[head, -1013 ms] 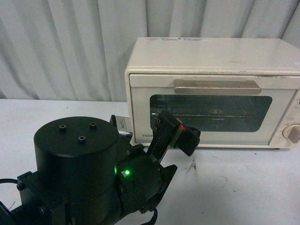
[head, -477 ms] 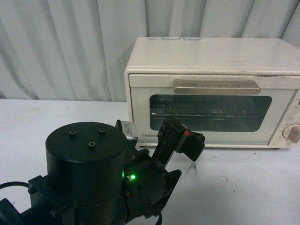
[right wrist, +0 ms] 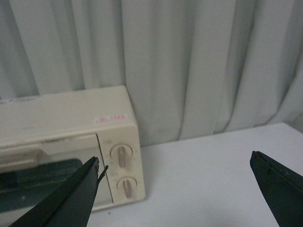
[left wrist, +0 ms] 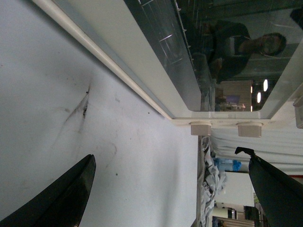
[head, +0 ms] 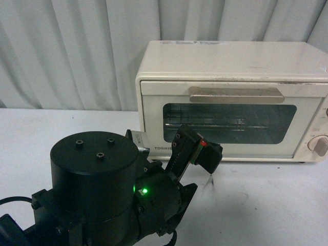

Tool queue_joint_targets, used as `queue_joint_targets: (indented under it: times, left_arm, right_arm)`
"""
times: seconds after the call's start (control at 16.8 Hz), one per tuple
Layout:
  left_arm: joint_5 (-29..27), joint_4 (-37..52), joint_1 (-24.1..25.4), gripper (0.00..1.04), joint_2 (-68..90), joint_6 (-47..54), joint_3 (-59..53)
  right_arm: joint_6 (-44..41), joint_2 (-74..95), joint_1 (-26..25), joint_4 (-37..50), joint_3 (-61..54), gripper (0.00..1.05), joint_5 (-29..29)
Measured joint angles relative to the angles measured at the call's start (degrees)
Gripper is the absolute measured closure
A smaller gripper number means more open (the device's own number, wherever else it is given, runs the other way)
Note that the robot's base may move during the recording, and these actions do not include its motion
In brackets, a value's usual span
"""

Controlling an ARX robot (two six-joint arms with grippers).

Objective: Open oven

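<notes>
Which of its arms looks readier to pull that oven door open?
Left, probably. The left gripper hangs open right before the oven door, below its handle. The right gripper, also open, appears farther off, toward the knob side.

- The oven [head: 230,61] is a small, boxy, cream-white Toshiba toaster oven, standing upright and level.
- Its glass-window door [head: 230,123] is closed, flush with the body.
- The beige bar handle [head: 236,95] runs along the door's top, above and beyond the left gripper [left wrist: 165,155] fingertips, which do not touch it.
- The door's lower edge lies just ahead of those wide-spread fingers, apart from them.
- Two round knobs [right wrist: 122,156] sit one above the other, near one finger of the right gripper [right wrist: 174,161].
</notes>
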Motion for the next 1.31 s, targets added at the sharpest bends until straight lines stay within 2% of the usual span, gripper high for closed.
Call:
queue_joint_targets:
  times: [0.12, 0.24, 0.3, 0.54, 0.95, 1.01, 1.07, 1.13, 1.19, 1.31]
  left_arm:
    - [-0.2, 0.0, 0.1, 0.07, 0.0, 0.0, 0.1]
    - [-0.4, 0.1, 0.3, 0.07, 0.0, 0.0, 0.1]
    - [-0.5, 0.1, 0.3, 0.07, 0.0, 0.0, 0.1]
    - [-0.4, 0.1, 0.3, 0.07, 0.0, 0.0, 0.1]
    - [-0.5, 0.1, 0.4, 0.07, 0.0, 0.0, 0.1]
    - [-0.6, 0.1, 0.4, 0.07, 0.0, 0.0, 0.1]
    - [-0.6, 0.1, 0.4, 0.07, 0.0, 0.1, 0.1]
    - [-0.6, 0.1, 0.4, 0.07, 0.0, 0.4, 0.2]
    - [-0.6, 0.0, 0.3, 0.07, 0.0, 0.4, 0.2]
    - [-0.7, 0.0, 0.3, 0.07, 0.0, 0.4, 0.2]
  right_arm:
    - [-2.8, 19.9, -2.1, 18.8, 7.5, 0.07, -5.0]
    - [-7.1, 36.1, -2.5, 28.7, 16.6, 0.07, -8.7]
    - [-9.6, 43.0, -2.4, 29.0, 21.5, 0.07, -10.5]
    - [-14.5, 52.4, -1.0, 26.9, 29.4, 0.07, -12.5]
    - [-21.2, 59.6, 1.3, 24.5, 38.1, 0.07, -16.2]
    - [-25.3, 61.7, 2.6, 22.7, 42.0, 0.07, -18.5]
    - [-38.4, 62.9, 5.6, 16.0, 45.5, 0.07, -27.6]
    - [-55.0, 62.9, 6.9, 10.9, 45.5, 0.47, -35.1]
    - [-64.0, 62.9, 6.7, 5.8, 45.5, 0.77, -41.1]
    - [-69.1, 62.9, 6.5, 1.6, 45.6, 0.99, -43.4]
